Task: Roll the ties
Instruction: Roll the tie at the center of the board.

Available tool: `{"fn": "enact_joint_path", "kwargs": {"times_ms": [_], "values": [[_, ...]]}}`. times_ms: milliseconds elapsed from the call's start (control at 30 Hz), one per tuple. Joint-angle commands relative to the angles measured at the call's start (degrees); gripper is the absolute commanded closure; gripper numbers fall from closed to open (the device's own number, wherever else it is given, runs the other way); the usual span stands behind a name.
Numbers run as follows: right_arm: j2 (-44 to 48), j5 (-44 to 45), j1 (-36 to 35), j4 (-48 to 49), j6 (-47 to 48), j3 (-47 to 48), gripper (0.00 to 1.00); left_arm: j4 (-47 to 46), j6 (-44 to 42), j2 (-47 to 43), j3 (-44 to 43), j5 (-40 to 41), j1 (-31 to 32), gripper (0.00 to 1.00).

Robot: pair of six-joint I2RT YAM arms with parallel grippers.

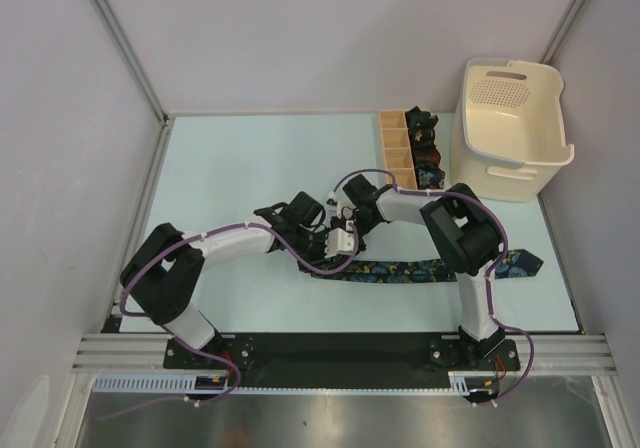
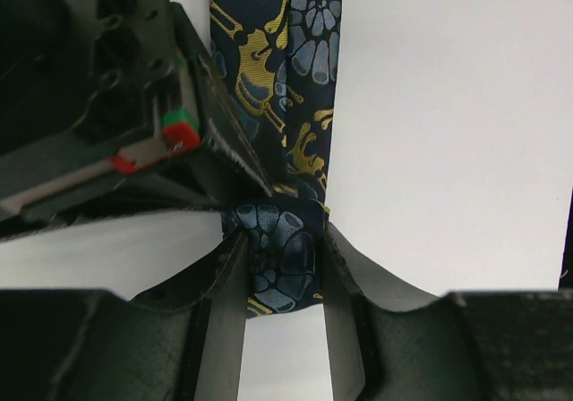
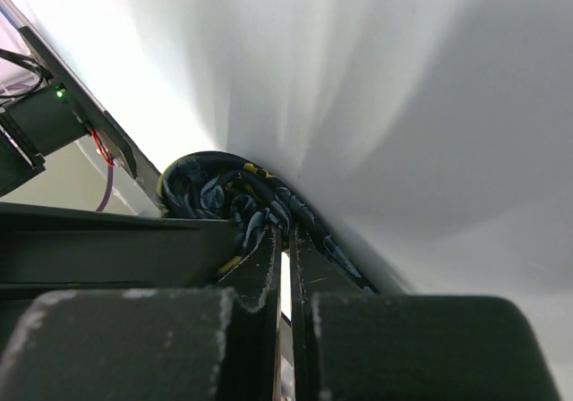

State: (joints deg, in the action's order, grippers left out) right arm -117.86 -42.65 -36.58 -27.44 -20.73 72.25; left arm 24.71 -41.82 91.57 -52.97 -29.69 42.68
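The task is judged to be partly done. Several dark coils (image 1: pixel 426 150), taken to be finished ties, are seen in the wooden box (image 1: pixel 396 136), in the column of compartments nearer to the cream basket (image 1: pixel 512 163), which stands just beside the box at the far right. One floral tie (image 1: pixel 430 269) is not yet rolled: most of its length lies flat across the near part of the table (image 1: pixel 230 168), with the pointed end at the right, and only a small first coil has been formed at its left end, where both arms meet. In the left wrist view the left gripper (image 2: pixel 282 240) is closed on this small coil, one finger pressed against each side of it, and the flat strip runs away from it. The right gripper (image 3: pixel 285 233) is shut, with only a thin slit between its fingers, and its tips are placed at the coil; whether a layer of fabric is pinched there cannot be told. What is left, by this judgement, is to wind nearly the whole strip and then to put the roll into the box. The table surface is pale, smooth and matte, of a light blue-green tone, and the cell is enclosed by plain pale walls (image 1: pixel 300 38) at the back and at both sides, with a metal rail (image 1: pixel 340 350) along the near edge where the arm bases are bolted.
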Motion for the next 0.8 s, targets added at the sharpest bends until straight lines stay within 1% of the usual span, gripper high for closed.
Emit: {"fn": "enact_joint_path", "kwargs": {"times_ms": [0,167,300,467,533,667,767], "values": [[-2.5,4.0,-0.7,-0.9,1.8,-0.6,1.0,-1.2,5.2,2.7,-2.2,0.6,2.4,0.6],[-1.5,0.6,0.0,1.2,1.0,-1.9,1.0,-1.5,6.6,4.7,-2.1,4.6,3.4,0.6],[-1.4,-2.2,0.2,1.6,1.4,-2.5,1.0,-1.2,7.4,6.0,-2.2,6.2,4.3,0.58],[-0.4,-6.0,2.0,2.9,0.4,-3.5,1.0,0.9,7.5,8.4,-3.7,8.2,4.9,0.57],[0.9,-7.8,2.8,4.8,-0.8,-4.6,0.97,1.3,7.5,9.1,-3.9,8.6,5.0,0.57],[3.3,-12.5,3.5,7.4,-4.7,-5.5,0.87,1.5,6.9,9.0,-2.9,9.9,5.0,0.58],[4.8,-13.3,3.8,6.6,-4.0,-5.7,0.84,1.2,6.4,8.8,-1.7,10.4,5.0,0.58]]}}
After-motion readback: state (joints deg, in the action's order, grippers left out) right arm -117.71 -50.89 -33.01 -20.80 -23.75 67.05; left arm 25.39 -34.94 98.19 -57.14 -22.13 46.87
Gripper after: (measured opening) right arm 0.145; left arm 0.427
